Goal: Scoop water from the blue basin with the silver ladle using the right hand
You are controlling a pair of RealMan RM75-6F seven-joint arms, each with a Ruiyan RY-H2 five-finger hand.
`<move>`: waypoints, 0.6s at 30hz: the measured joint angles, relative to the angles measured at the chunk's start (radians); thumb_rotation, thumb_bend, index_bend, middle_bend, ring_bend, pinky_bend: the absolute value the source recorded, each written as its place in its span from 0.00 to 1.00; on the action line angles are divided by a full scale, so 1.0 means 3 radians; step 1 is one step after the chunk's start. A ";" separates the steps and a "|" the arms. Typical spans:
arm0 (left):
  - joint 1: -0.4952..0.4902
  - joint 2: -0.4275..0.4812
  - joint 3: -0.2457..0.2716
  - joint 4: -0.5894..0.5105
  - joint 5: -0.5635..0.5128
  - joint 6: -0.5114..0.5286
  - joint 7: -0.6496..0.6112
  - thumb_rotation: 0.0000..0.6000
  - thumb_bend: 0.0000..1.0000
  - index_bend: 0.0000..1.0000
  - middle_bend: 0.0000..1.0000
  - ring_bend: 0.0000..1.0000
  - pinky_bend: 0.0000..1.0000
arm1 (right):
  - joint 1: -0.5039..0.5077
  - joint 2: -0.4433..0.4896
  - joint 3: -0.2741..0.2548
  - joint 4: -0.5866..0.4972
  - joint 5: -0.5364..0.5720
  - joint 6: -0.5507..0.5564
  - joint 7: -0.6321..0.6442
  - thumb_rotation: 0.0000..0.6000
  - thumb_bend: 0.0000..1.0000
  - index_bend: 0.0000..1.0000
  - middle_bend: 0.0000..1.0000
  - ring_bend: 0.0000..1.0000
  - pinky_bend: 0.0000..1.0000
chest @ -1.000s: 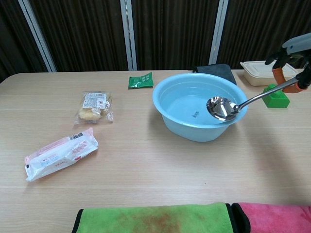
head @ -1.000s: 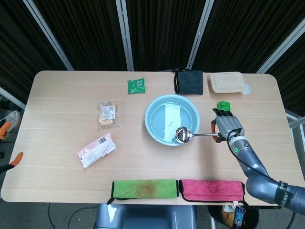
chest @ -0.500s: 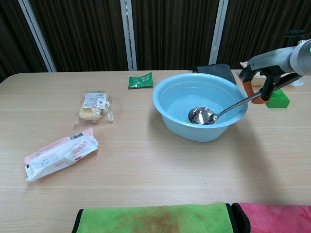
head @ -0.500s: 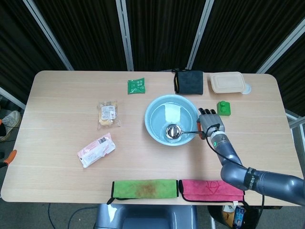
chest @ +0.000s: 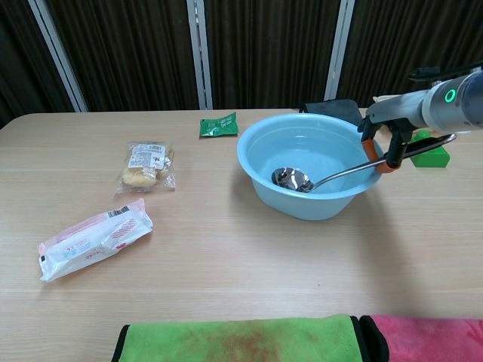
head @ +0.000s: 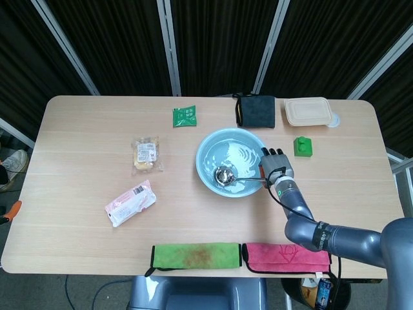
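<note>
The right hand (chest: 386, 132) hangs at the right rim of the blue basin (chest: 260, 153), fingers (chest: 394, 145) wrapped around the silver ladle (chest: 324, 179). The ladle's bowl lies inside the basin, mid-desk (chest: 226, 256).

no legible txt on pkgs or basin.

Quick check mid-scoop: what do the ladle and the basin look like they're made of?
Silver ladle: likely polished metal, probably stainless steel; its bowl gives mirror-like reflections. Blue basin: apparently moulded plastic, with a uniform pale blue colour, a smooth soft sheen and a rolled rim.
</note>
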 measured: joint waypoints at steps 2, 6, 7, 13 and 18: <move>-0.0007 0.0007 0.0000 0.0012 0.0001 -0.0009 -0.0039 1.00 0.29 0.00 0.00 0.00 0.00 | 0.0012 -0.0050 -0.0015 0.0003 0.0014 0.0028 -0.0015 1.00 0.43 0.69 0.00 0.00 0.00; 0.0002 0.0022 -0.0002 0.0031 0.0009 0.0015 -0.0114 1.00 0.29 0.00 0.00 0.00 0.00 | 0.0033 -0.0115 -0.0020 0.0020 0.0067 0.0056 -0.0024 1.00 0.43 0.69 0.00 0.00 0.00; 0.0006 0.0026 -0.0002 0.0037 0.0010 0.0024 -0.0134 1.00 0.29 0.00 0.00 0.00 0.00 | 0.0039 -0.0120 -0.0016 0.0018 0.0073 0.0058 -0.0025 1.00 0.43 0.69 0.00 0.00 0.00; 0.0018 0.0037 0.0002 0.0050 0.0029 0.0049 -0.0181 1.00 0.29 0.00 0.00 0.00 0.00 | 0.0079 -0.0042 0.0045 -0.0113 0.0128 0.0085 -0.0021 1.00 0.43 0.69 0.00 0.00 0.00; 0.0019 0.0033 0.0006 0.0047 0.0040 0.0058 -0.0161 1.00 0.29 0.00 0.00 0.00 0.00 | 0.0136 0.0159 0.0143 -0.0371 0.0216 0.0118 -0.0007 1.00 0.43 0.69 0.00 0.00 0.00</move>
